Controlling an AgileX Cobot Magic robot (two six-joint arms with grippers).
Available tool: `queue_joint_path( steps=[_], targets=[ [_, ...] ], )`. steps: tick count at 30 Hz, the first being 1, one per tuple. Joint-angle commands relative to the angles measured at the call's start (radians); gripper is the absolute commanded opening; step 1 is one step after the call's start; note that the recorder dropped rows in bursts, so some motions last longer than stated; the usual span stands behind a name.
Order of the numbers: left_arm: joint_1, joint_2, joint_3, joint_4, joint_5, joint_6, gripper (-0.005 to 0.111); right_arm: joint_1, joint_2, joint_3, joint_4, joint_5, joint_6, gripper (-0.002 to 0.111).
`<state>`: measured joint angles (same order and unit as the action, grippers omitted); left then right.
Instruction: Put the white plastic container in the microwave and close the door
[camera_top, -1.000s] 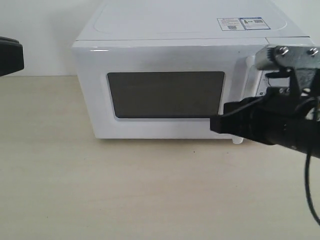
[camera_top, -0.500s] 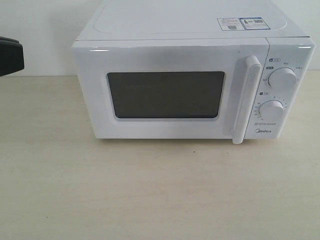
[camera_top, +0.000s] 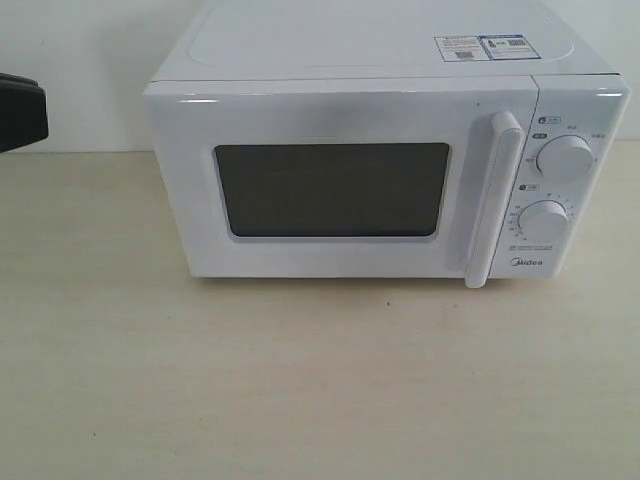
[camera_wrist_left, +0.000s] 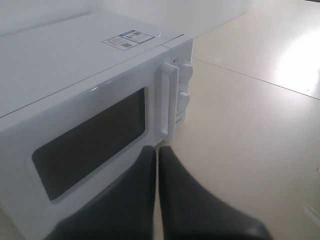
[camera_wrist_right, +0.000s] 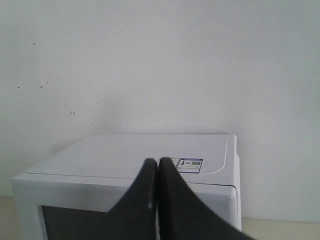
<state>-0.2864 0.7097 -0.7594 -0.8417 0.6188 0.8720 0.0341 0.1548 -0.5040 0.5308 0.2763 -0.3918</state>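
Observation:
The white microwave stands on the pale table with its door shut, and the long handle lies beside the two knobs. The white plastic container is out of view in every frame. My left gripper is shut with nothing in it, hanging off to the left of the microwave. Out in front of the microwave, about level with its top, my right gripper is also shut and empty. It does not show in the exterior view.
A black part of an arm pokes in at the left edge of the exterior view, apart from the microwave. The pale table stretches in front. A white wall rises behind.
Two seconds ago the right arm hung in front of the microwave's knob panel in the exterior view. It has since left that view. The door stays shut.

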Motion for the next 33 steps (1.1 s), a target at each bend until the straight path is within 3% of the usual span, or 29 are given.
queue_joint_path(
  steps=[1, 16, 33],
  targets=[
    [-0.004, -0.006, 0.009, -0.007, 0.004, -0.009, 0.004, -0.013, -0.054, 0.006, -0.05, 0.05, -0.011, 0.0],
    [-0.004, -0.006, 0.009, -0.007, 0.001, -0.009, 0.004, -0.013, -0.155, 0.366, -0.036, -0.234, -0.003, 0.0],
    [-0.004, -0.006, 0.009, -0.007, -0.006, -0.009, 0.004, -0.013, -0.155, 0.464, -0.018, -0.276, 0.045, 0.0]
  ],
)
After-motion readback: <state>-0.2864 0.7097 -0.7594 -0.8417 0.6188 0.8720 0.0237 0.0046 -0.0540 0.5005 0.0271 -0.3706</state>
